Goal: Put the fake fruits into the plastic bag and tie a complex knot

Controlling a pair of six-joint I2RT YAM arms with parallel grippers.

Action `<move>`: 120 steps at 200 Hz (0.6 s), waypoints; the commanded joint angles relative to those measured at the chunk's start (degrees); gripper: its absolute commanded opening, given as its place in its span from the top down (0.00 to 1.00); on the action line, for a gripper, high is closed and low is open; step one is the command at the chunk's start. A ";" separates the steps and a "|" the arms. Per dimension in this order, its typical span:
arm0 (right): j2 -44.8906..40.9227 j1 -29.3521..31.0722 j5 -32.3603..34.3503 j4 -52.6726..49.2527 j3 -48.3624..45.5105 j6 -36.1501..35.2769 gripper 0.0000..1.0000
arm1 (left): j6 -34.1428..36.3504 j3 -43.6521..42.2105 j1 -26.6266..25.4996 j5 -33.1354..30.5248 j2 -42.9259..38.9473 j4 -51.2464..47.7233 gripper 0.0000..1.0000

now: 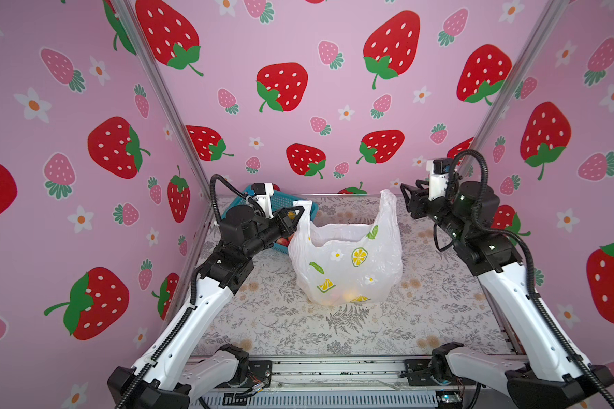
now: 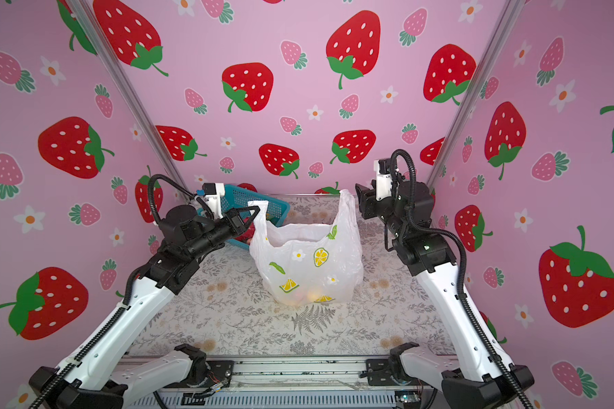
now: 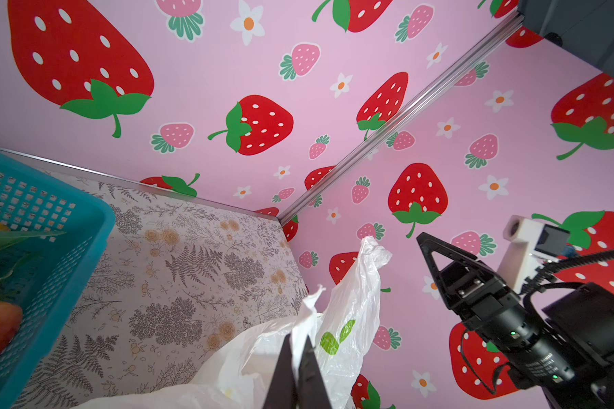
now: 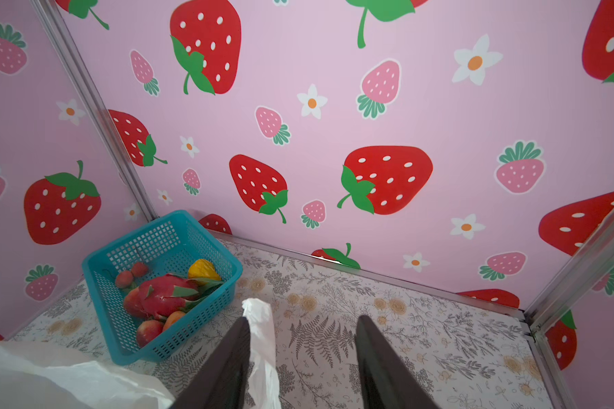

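Note:
The white plastic bag (image 1: 348,262) (image 2: 309,262) stands open mid-table, with yellowish fake fruits (image 1: 348,294) showing through its bottom. My left gripper (image 1: 300,212) (image 3: 300,340) is shut on the bag's left handle (image 3: 314,301) and holds it up. The right handle (image 1: 387,202) (image 4: 259,318) stands upright, free, just to the left of my open right gripper (image 4: 302,318) (image 1: 408,193). More fake fruits lie in the basket: a pink dragon fruit (image 4: 163,290), a yellow fruit (image 4: 202,269) and round reddish ones (image 4: 132,274). No knot is in view; the handles stand apart.
A teal mesh basket (image 1: 284,202) (image 4: 163,226) (image 3: 86,219) sits at the back left, right behind the left gripper and the bag. Pink strawberry-print walls close in the back and both sides. The table carries a floral cover (image 1: 440,301).

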 commanded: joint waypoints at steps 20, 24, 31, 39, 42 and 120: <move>-0.89 16.58 -1.81 5.43 -2.94 -6.41 0.34 | 0.44 1.28 -0.63 -2.15 -1.56 -1.29 1.00; -0.59 17.93 -3.10 6.62 -3.56 -6.54 0.32 | 0.50 1.32 -0.72 -2.16 -1.53 -1.33 1.00; 0.07 19.82 -5.81 9.15 -4.88 -6.56 0.27 | 0.57 1.30 -0.78 -2.07 -1.56 -1.41 1.00; 1.05 21.61 -8.77 12.66 -6.94 -6.56 0.21 | 0.68 1.27 -0.79 -2.15 -1.59 -1.52 1.00; 1.49 22.10 -9.73 14.09 -7.76 -6.41 0.20 | 0.68 1.32 -0.87 -2.15 -1.62 -1.50 1.00; 15.80 24.61 -22.74 38.39 -14.46 -8.40 0.00 | 0.92 2.35 -1.20 -0.93 -2.29 -2.04 1.00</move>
